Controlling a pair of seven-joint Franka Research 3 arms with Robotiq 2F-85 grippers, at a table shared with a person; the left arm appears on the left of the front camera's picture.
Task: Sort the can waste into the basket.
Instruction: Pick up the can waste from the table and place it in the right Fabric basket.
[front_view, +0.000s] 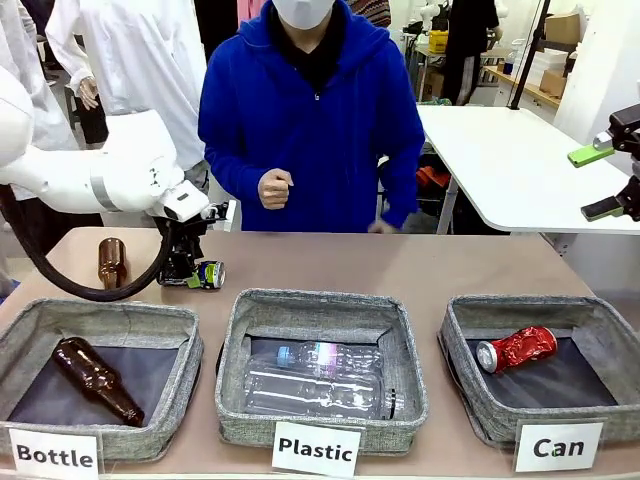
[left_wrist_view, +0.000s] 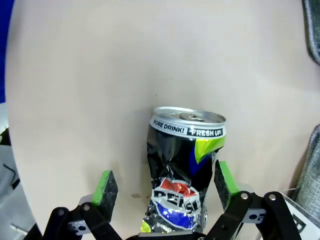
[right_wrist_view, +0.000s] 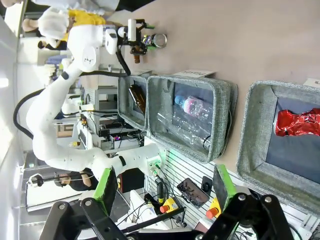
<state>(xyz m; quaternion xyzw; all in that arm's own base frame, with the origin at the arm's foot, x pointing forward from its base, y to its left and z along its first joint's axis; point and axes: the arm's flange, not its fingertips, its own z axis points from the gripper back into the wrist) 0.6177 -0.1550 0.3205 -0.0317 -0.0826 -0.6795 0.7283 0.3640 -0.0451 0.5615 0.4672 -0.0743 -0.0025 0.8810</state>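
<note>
The dark can (left_wrist_view: 185, 165), left of centre, is straddled by the wide-open left gripper (left_wrist_view: 166, 185), ungripped. Slippage is risked on its crumpled sides.

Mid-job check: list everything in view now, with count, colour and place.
dark can: one, dark with blue print, on table, within left gripper
red can: one, red, in Can basket
Bottle basket, Plastic basket: two, grey, beside Can basket
brown bottles: two, one in Bottle basket, one on table
clear bottles: two, in Plastic basket
person: one, blue hoodie, far side
left gripper: open, astride dark can
right gripper: open, raised at right
</note>
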